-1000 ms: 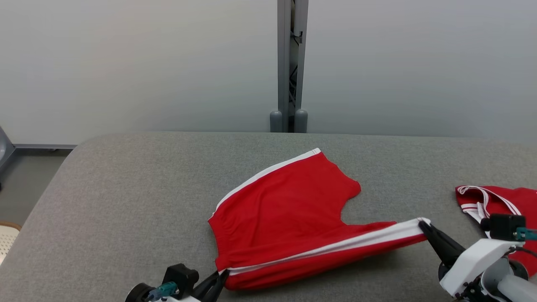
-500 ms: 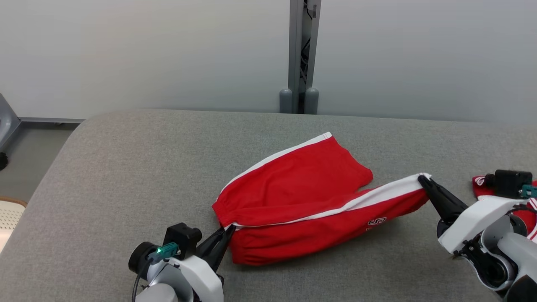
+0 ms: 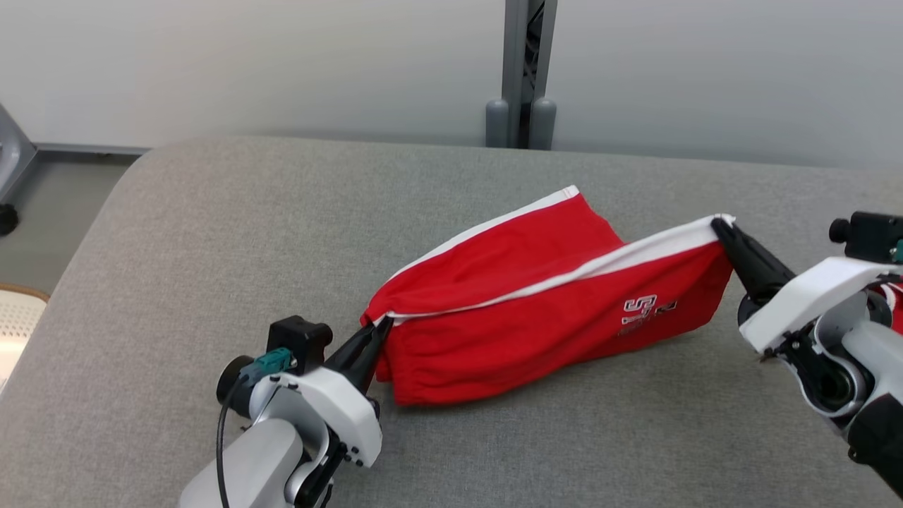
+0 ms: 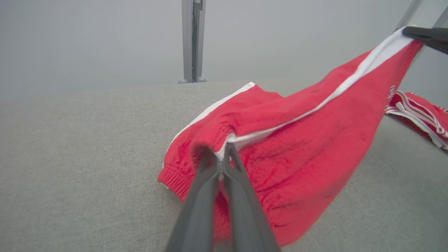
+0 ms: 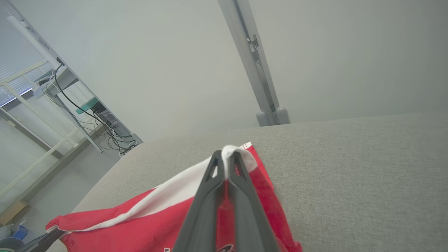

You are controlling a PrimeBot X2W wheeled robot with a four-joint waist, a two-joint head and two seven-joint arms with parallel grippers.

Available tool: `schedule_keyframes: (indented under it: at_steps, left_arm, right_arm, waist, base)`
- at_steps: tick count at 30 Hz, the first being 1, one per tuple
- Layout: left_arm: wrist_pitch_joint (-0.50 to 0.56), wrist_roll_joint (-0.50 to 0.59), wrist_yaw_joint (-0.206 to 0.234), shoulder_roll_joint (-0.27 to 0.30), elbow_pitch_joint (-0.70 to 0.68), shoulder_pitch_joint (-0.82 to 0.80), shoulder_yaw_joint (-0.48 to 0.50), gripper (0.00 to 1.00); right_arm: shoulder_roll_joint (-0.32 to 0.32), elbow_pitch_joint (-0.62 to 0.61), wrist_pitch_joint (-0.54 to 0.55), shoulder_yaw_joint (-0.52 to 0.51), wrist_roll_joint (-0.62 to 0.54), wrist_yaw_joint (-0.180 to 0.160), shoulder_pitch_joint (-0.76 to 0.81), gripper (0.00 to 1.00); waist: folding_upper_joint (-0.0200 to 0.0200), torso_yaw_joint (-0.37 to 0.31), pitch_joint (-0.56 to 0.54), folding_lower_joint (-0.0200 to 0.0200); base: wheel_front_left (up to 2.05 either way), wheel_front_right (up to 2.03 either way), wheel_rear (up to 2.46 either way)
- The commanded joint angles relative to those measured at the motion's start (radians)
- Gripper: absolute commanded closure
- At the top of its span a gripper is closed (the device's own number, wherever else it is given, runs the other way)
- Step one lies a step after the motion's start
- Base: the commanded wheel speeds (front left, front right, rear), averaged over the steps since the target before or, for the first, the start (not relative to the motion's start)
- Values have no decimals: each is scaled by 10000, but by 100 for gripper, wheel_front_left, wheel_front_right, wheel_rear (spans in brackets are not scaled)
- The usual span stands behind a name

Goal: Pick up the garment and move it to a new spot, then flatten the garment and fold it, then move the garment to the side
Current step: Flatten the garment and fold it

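The garment [image 3: 543,310] is a pair of red shorts with white side stripes and a white logo, lying on the grey padded table [image 3: 211,233]. My left gripper [image 3: 379,328] is shut on its near left corner at the waistband, also seen up close as left gripper [image 4: 222,154] pinching the garment [image 4: 297,140]. My right gripper [image 3: 718,226] is shut on the white-striped right corner, lifted above the table; in its wrist view the right gripper [image 5: 226,155] pinches the garment [image 5: 150,213]. The near leg hangs as a raised flap over the far leg.
A second red and white garment [image 4: 416,112] lies at the table's right, partly behind my right arm [image 3: 818,303]. A grey post [image 3: 522,70] stands behind the table against the pale wall. Floor and a cream object [image 3: 17,317] are off the left edge.
Both grippers have carried their corners up and toward the table's far side, raising the near leg so its logo side shows. The head camera has tilted, shifting the whole picture.
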Motion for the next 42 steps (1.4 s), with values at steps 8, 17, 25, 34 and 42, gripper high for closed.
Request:
schedule_keyframes:
  at_steps: [8,17,25,34,42]
  left_arm:
    - [-189,-142,-105,-567,837,-908,254,100]
    - [-327,-309,-3,-1263,1989,-1836,681,100]
    - [-389,-339,-191,-1615,2661,-2462,816,100]
    - [-398,-240,-264,-1753,2931,-2913,891,100]
    - [-393,-689,-127,-1763,2360,-3006,460,100]
  right_arm:
    - [160,611,-152,30,-137,-4,-1211,100]
    - [389,1453,191,676,-517,-4,-2608,100]
    - [563,2166,406,1197,-640,-4,-3502,100]
    - [671,2997,506,1769,-591,-4,-4459,100]
    - [816,3574,548,2320,-550,-4,-5092,100]
  waist:
    - [0,374,890,0]
    - [0,775,1861,0]
    - [0,1089,2508,0]
    - [0,1474,3122,0]
    - [0,1661,3607,0]
  base:
    - [0,0,0]
    - [0,0,0]
    - [0,0,0]
    - [0,0,0]
    - [0,0,0]
